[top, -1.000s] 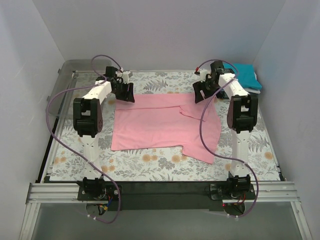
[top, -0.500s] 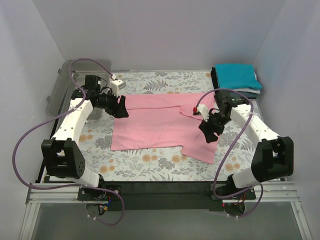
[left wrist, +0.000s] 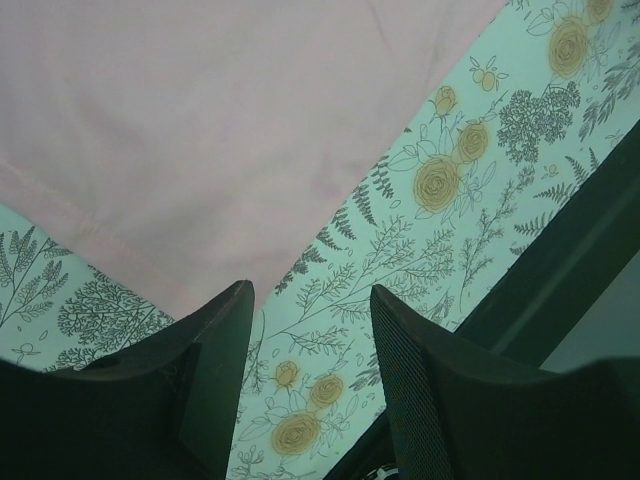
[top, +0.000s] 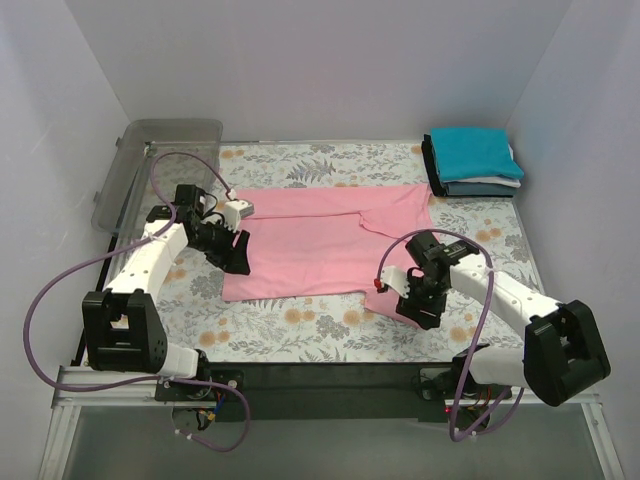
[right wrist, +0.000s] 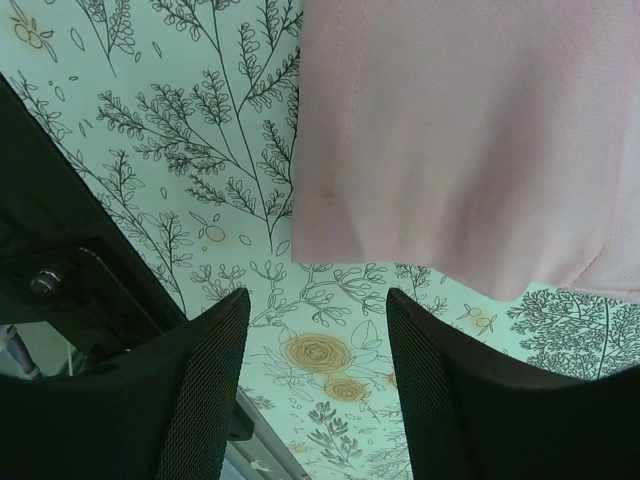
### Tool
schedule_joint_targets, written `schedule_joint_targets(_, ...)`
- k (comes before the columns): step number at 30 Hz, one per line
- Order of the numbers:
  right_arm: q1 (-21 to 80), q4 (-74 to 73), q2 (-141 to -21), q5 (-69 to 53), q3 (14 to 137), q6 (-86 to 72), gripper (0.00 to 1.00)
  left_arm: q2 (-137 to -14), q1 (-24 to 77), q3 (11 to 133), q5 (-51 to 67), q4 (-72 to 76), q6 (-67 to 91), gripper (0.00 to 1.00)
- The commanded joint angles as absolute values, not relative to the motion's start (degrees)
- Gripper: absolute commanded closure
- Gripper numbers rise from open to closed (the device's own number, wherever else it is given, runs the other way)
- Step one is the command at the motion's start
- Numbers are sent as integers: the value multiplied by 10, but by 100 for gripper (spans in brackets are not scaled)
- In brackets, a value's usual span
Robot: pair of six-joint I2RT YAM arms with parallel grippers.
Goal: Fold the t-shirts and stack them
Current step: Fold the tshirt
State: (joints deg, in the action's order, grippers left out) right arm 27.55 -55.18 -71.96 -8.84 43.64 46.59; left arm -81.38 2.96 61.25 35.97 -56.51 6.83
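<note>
A pink t-shirt lies spread flat on the floral table cloth, one sleeve pointing to the front right. My left gripper hovers at the shirt's left edge. In the left wrist view it is open over bare cloth, with the pink t-shirt just ahead of its tips. My right gripper is at the front right sleeve. In the right wrist view it is open and empty, the pink hem just beyond the fingers. Folded t-shirts are stacked at the back right, a teal one on top of a grey-blue one.
A clear plastic bin sits at the back left corner. A dark strip and metal rail run along the table's front edge by the arm bases. White walls close in the back and both sides.
Both arms swung forward from the back of the shirt to its sides. The left gripper came to the left edge, the right to the front sleeve. The right jaws narrowed somewhat.
</note>
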Motion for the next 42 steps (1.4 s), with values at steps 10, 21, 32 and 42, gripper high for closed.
schedule_joint_targets(10,325,-469,-729,-45,407,430,39,-791,28,584,337,-537,59,51)
schedule_joint_targets(21,347,-410,-756,-3,341,425,47,-781,28,546,317,-517,39,48)
schedule_joint_targets(32,352,-425,-721,11,352,411,99,-682,28,431,295,-480,-144,57)
schedule_joint_targets(42,352,-451,-701,4,381,400,99,-683,28,386,287,-465,-290,65)
